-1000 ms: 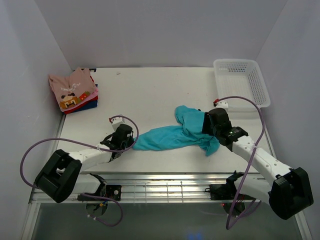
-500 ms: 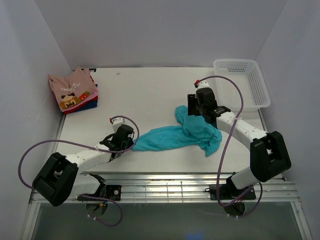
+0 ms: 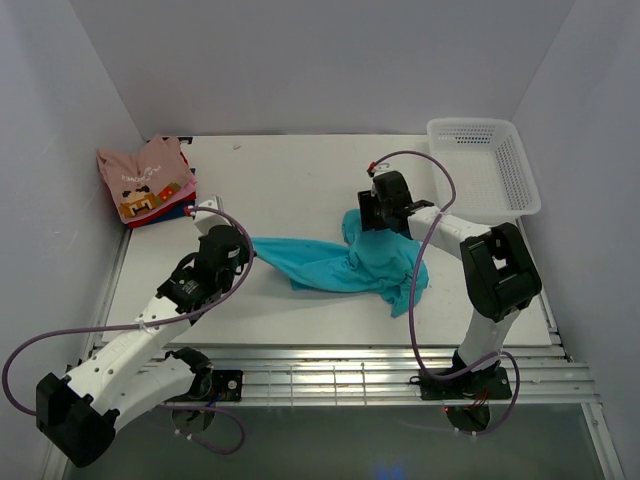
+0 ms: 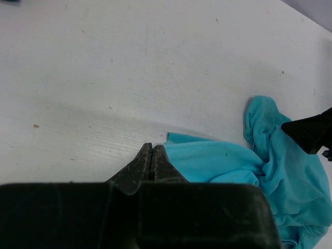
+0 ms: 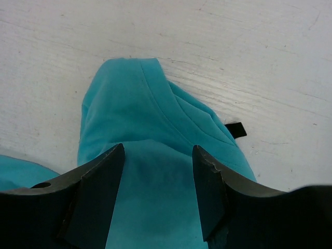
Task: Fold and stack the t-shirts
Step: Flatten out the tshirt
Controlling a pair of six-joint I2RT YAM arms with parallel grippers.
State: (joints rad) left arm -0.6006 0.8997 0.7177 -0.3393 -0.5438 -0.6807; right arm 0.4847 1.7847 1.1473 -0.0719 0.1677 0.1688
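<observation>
From above, the teal t-shirt (image 3: 340,265) lay crumpled across the middle of the table (image 3: 290,180), one corner drawn out in a flat strip to the left. The left gripper (image 3: 243,246) met that corner. The right gripper (image 3: 378,222) stood over the bunched far right end of the shirt. The folded t-shirts (image 3: 148,182), pink on top, sat stacked at the far left corner, and a white basket (image 3: 487,165) at the far right.

In the left wrist view, the left gripper's fingers (image 4: 144,162) were pressed tight together on the edge of the teal cloth (image 4: 218,161).

In the right wrist view, the right gripper's fingers (image 5: 98,194) stood wide apart over a rounded fold of the shirt (image 5: 140,109), holding nothing. A small black tag (image 5: 236,129) poked out beside the cloth.
</observation>
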